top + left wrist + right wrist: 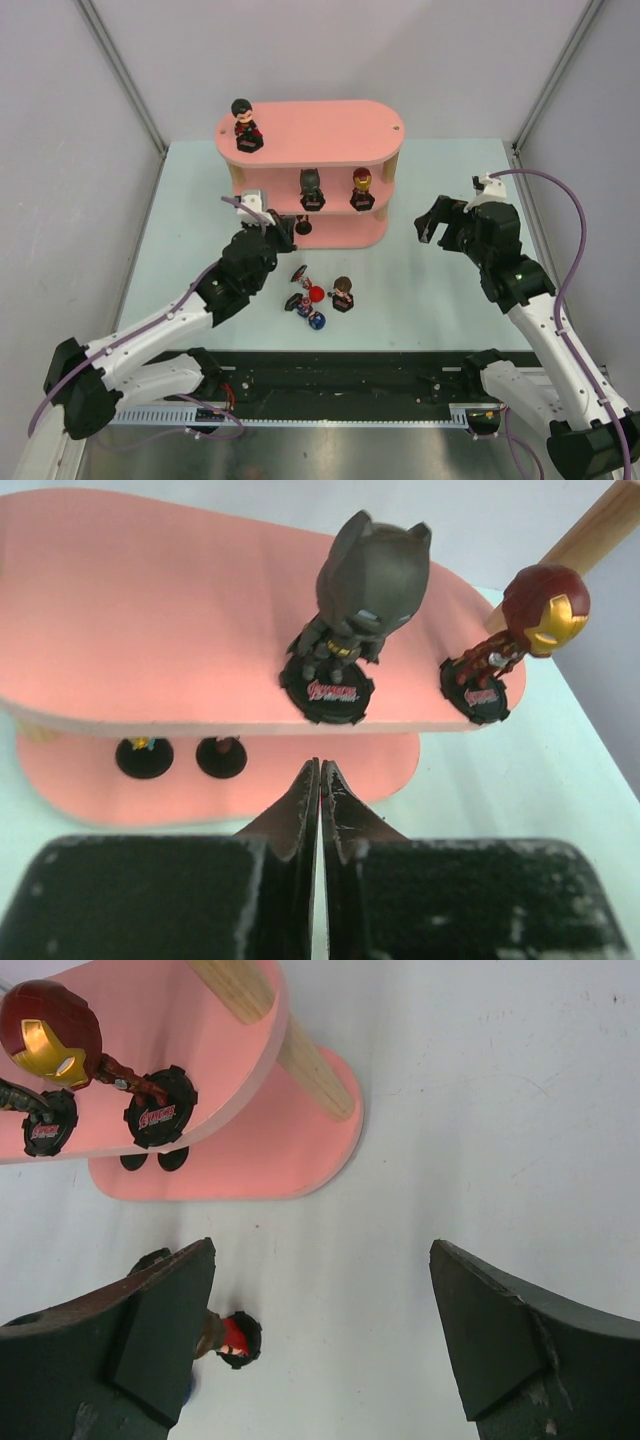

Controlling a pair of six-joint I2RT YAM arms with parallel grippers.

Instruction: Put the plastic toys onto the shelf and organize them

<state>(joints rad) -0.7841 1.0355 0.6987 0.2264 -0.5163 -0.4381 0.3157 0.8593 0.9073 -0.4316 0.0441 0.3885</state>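
Observation:
The pink three-tier shelf (320,130) stands at the back of the table. A dark-haired figurine (243,124) is on its top board. A black-headed one (312,187) and a red-gold one (362,187) stand on the middle board, also in the left wrist view (365,585) (540,610). A small figurine (303,225) stands on the bottom board. Several figurines (318,298) lie clustered on the table in front. My left gripper (287,236) (320,772) is shut and empty, just before the shelf's bottom tier. My right gripper (434,222) (320,1252) is open and empty, right of the shelf.
In the right wrist view a dark-haired figurine in red (233,1338) lies on the table beside the left finger, with the shelf's bottom board (300,1150) and a wooden post (300,1055) beyond. Grey walls enclose the table.

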